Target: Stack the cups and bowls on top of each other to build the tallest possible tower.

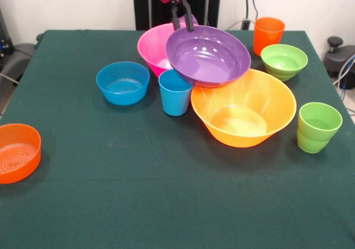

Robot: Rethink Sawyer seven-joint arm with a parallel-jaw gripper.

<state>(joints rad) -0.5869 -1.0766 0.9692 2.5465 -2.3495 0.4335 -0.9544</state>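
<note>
My gripper (183, 25) comes down at the top centre and is open at the far rim of the wide purple bowl (211, 57). The bowl lies tilted, over the large pink bowl (151, 46) behind it and the large yellow-orange bowl (244, 116) in front. A sky blue cup (175, 96) stands upright just left of the yellow-orange bowl. A small blue bowl (122, 82) sits further left. An orange cup (268, 34) and a small green bowl (284, 61) stand at the back right. A lime green cup (318, 127) stands at the right. The purple cup is hidden.
A small orange bowl (16, 152) sits alone at the left edge of the dark green table (166, 204). The robot's pedestal (145, 8) stands behind the pink bowl. Cables (346, 71) hang off the right side.
</note>
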